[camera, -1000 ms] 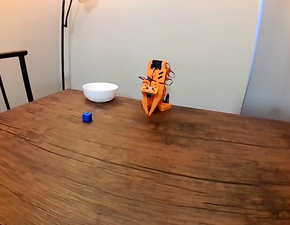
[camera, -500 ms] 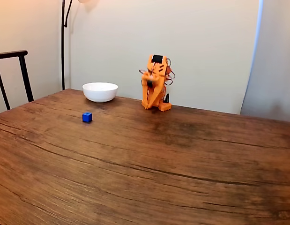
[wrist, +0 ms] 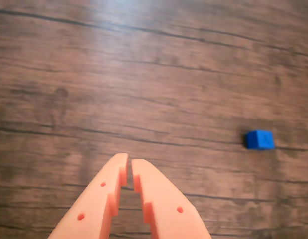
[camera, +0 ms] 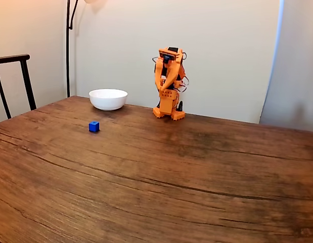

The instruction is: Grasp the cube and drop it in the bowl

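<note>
Cube [camera: 94, 126], small and bright blue, is seen resting alone on the wooden surface [camera: 161, 182] in the fixed view, in front of the bowl and left of the arm. At the far left of that view a dark chair back [camera: 14, 81] is seen beside the surface, and a thin black lamp pole [camera: 68, 45] is seen against the pale wall. The white bowl [camera: 108, 98] is placed near the far edge of the surface, behind the cube and a little to its right, apart from it. Further right the orange arm [camera: 169, 83] is seen folded upright over its base, near the far edge, well apart from the cube. At the right edge plain grey wall [camera: 293, 66] is seen.

In the wrist view the orange fingers [wrist: 129, 167] are shown entering from the bottom edge, left of centre, drawn almost together with only a narrow slit between the tips, and nothing is held between them. They are raised above bare wood grain. The cube [wrist: 258, 139] is seen lying well to their right in that view, flat on the surface and untouched.
</note>
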Controlling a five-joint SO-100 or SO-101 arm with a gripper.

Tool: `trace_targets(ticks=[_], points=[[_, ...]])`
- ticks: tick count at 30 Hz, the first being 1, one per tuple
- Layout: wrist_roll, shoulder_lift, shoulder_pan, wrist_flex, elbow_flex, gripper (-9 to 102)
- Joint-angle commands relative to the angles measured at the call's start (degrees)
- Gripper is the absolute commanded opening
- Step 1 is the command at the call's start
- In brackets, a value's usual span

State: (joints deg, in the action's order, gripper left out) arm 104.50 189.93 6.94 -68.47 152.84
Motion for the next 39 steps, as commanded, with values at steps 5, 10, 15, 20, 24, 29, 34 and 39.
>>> trace_targets(ticks=[5,10,15,20,24,29,34,39], points=[[0.09,-0.88,5.01,0.0,-8.96,0],[2.9,-5.1,8.09,0.0,-15.03,0],[5.01,-18.54,9.4,0.0,-22.24,0],[6.24,-31.73,12.48,0.0,-30.5,0],[6.33,-39.02,16.7,-0.09,-36.12,0],[9.4,-46.14,19.78,-0.09,-41.92,0],[9.49,-51.86,22.76,-0.09,-46.05,0],[9.58,-56.07,26.37,-0.09,-48.96,0]])
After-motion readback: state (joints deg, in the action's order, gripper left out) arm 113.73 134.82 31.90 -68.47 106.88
